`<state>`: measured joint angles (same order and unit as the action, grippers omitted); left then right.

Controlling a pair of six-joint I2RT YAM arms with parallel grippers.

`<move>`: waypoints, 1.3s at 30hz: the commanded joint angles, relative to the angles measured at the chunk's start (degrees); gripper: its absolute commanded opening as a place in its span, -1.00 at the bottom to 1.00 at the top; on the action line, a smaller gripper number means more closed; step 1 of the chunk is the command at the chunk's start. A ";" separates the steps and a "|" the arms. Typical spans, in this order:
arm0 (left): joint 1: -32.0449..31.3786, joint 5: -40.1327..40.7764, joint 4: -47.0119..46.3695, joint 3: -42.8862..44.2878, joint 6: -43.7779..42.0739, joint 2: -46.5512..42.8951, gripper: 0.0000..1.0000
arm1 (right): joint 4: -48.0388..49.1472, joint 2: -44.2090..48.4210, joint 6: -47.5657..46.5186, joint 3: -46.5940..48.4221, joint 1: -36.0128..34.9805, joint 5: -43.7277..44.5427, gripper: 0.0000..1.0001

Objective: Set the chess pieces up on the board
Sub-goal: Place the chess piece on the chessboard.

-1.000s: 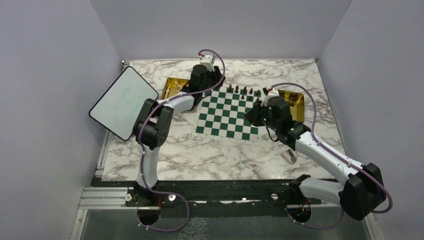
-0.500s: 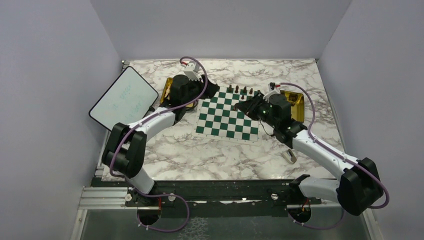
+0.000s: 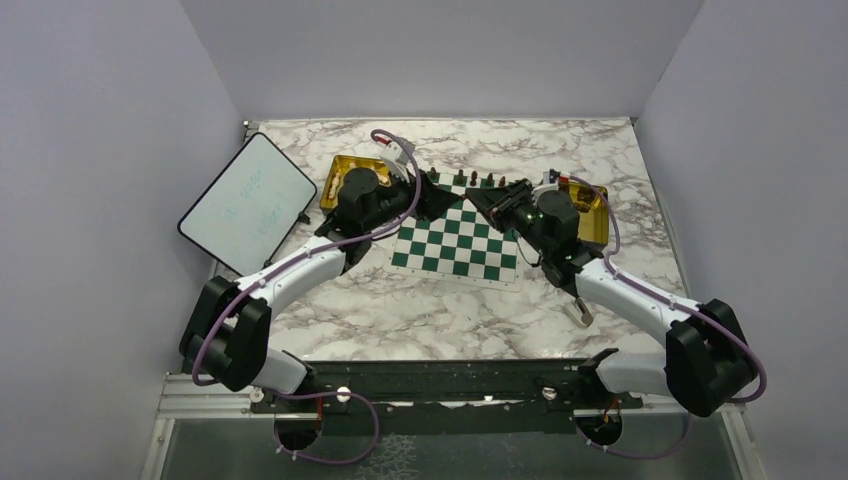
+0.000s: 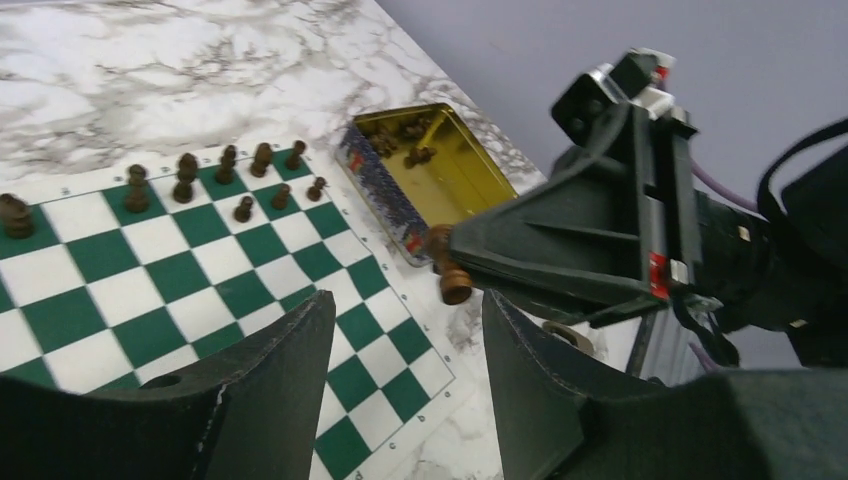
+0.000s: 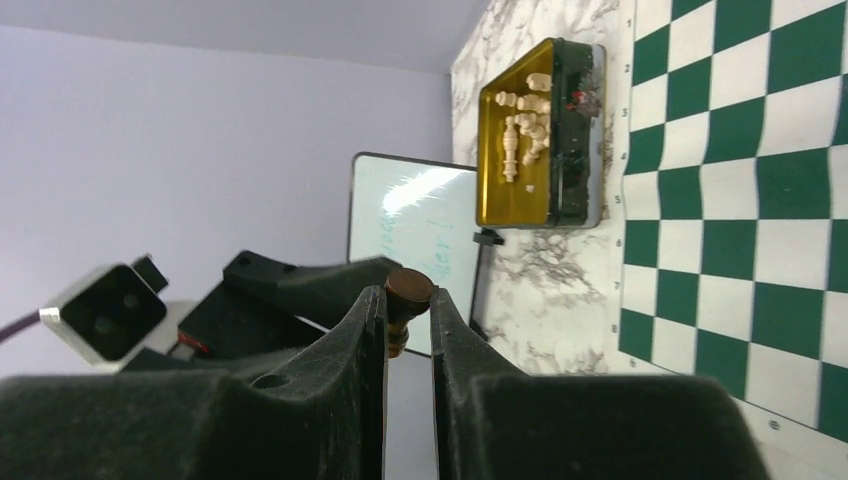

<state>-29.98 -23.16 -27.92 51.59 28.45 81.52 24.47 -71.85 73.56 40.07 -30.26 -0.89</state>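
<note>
The green and white board lies mid-table, with several dark chess pieces standing along its far edge; they also show in the left wrist view. My right gripper is shut on a dark brown piece and holds it in the air over the board's far part, pointing left. In the left wrist view that piece sticks out of the right gripper's fingers. My left gripper is open and empty, facing the right gripper tip to tip, just short of the piece.
A gold tray with cream pieces sits left of the board. A gold tray with dark pieces sits to its right. A small whiteboard leans at the left. A small grey-beige block lies front right.
My left arm rose and turned its open gripper rightward over the board. My right gripper moved left and farther with the dark piece. The two now face each other.
</note>
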 commanded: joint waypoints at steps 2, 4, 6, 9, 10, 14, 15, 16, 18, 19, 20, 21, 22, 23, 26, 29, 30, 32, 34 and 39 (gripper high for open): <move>-4.53 -0.99 -3.54 -0.08 -2.84 -0.93 0.16 | 8.18 -1.56 8.64 -1.49 0.47 1.83 -0.73; -5.48 0.31 -3.78 -0.17 -3.23 -0.52 0.17 | 8.31 -1.41 9.26 -1.57 0.47 2.28 -0.73; -5.93 1.22 -3.93 0.02 -3.26 0.21 0.17 | 8.40 -1.08 9.41 -1.58 0.47 2.47 -0.73; -6.27 2.24 -4.34 0.37 -3.10 1.04 0.16 | 8.15 -0.55 9.38 -1.70 0.47 2.68 -0.73; -6.39 2.45 -4.47 0.54 -3.20 1.21 0.15 | 8.14 -0.37 9.48 -1.88 0.44 2.77 -0.73; -6.84 3.82 -4.90 0.75 -3.72 1.20 0.09 | 7.96 0.04 9.45 -2.18 0.47 2.99 -0.73; -6.89 4.01 -5.01 0.71 -3.82 1.13 0.08 | 7.96 0.06 9.30 -2.10 0.47 3.01 -0.73; -6.89 4.36 -5.10 0.64 -3.84 1.03 0.06 | 7.90 0.13 9.22 -2.07 0.47 3.00 -0.73; -6.94 4.84 -5.41 0.41 -3.61 0.94 0.04 | 7.88 -0.08 9.34 -2.06 0.46 2.82 -0.73; -6.92 5.03 -5.70 0.24 -3.51 0.94 0.02 | 8.04 -0.23 9.55 -2.01 0.47 2.71 -0.73; -6.93 5.02 -6.00 0.14 -3.42 0.97 0.01 | 8.31 -0.42 9.72 -2.00 0.47 2.50 -0.73; -6.94 4.97 -6.27 0.10 -3.41 1.06 0.00 | 8.59 -0.61 9.76 -1.98 0.47 2.15 -0.73; -6.98 4.96 -6.46 0.11 -3.44 1.16 -0.01 | 8.59 -0.73 9.79 -1.88 0.47 1.91 -0.73; -6.92 5.01 -6.57 0.09 -3.41 1.31 -0.03 | 8.58 -0.82 9.81 -1.80 0.47 1.85 -0.73; -6.99 5.17 -6.92 0.17 -3.40 1.69 -0.10 | 8.59 -0.71 9.88 -1.84 0.47 1.76 -0.73; -6.98 5.56 -7.12 0.30 -3.60 1.94 -0.18 | 8.36 -0.49 9.80 -1.92 0.46 1.94 -0.73; -7.00 5.64 -7.19 0.34 -3.72 2.00 -0.20 | 8.32 -0.40 9.78 -1.99 0.47 2.02 -0.73; -7.02 5.72 -7.36 0.51 -3.90 2.22 -0.22 | 8.38 -0.39 10.03 -2.14 0.46 2.03 -0.73; -7.03 5.59 -7.47 0.69 -4.01 2.57 -0.22 | 8.57 -0.54 10.21 -2.19 0.47 2.09 -0.73; -7.03 5.24 -7.91 0.75 -3.93 3.27 -0.33 | 8.84 -1.08 10.44 -1.89 0.47 1.79 -0.73</move>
<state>-36.71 -18.55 -33.39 51.48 25.34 83.88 30.79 -73.03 83.18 38.37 -30.24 0.34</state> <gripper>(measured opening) 0.370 0.209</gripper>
